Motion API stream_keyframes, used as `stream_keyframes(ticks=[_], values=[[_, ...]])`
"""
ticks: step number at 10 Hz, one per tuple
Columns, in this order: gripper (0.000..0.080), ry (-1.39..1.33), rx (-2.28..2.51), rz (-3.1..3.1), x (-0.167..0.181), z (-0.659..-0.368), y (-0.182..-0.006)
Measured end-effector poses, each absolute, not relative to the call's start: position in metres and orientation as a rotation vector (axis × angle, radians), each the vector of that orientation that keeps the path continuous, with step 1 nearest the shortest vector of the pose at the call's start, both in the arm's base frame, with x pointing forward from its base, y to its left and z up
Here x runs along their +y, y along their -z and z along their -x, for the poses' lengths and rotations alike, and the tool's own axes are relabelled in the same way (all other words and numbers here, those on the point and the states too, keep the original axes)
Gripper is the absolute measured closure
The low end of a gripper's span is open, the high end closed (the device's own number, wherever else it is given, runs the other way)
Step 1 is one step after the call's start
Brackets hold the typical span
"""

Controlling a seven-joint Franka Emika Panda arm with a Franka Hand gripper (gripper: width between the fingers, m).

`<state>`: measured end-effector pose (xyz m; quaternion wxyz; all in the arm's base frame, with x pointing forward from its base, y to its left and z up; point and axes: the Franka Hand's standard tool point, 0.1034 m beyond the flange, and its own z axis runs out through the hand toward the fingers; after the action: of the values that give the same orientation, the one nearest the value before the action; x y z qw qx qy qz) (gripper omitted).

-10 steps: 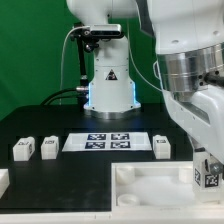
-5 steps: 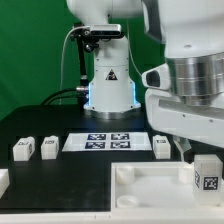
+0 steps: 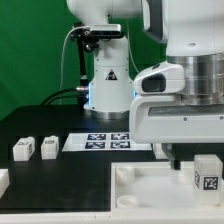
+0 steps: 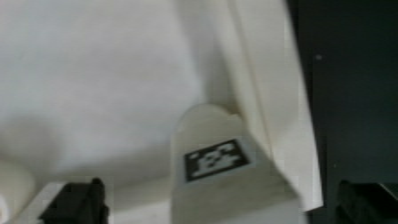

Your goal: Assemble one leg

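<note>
A small white plastic rectangular leg (image 3: 206,172) carrying a black-and-white square tag stands upright at the corner of a large flat white tray-like tabletop part (image 3: 140,185), at the exterior view's right. The Franka arm's two-finger gripper (image 4: 226,200) hangs just above it with its dark fingertips (image 4: 73,200) spread wide, one on each side of the tagged leg and holding nothing.

In the wrist view the tag sits between the parted fingers against the white tray surface. Judging from this, the leg appears set in or at its socket and let go, so the step in hand looks like seating or screwing it home. Whether it is fully seated cannot be told.

The next move likely calls for a fresh, square grasp on the post and a turn without tipping it.

Three more white tagged posts (image 3: 35,148) wait on the black table, near the marker board (image 3: 108,142).
</note>
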<state>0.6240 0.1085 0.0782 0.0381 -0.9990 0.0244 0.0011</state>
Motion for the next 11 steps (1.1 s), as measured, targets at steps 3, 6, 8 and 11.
stream_keyframes(ticks=[3,6,8,11], values=[[0.0151,0.035,-0.123,3.055,0.1135,-0.6306,-0.0825],[0.0412,0.025,0.111,3.051,0.1144,-0.6305,-0.0826],[0.0509,0.010,0.406,3.020,0.1142,-0.6306,-0.0826],[0.0509,-0.030,1.096,2.821,0.1090,-0.6319,-0.0823]])
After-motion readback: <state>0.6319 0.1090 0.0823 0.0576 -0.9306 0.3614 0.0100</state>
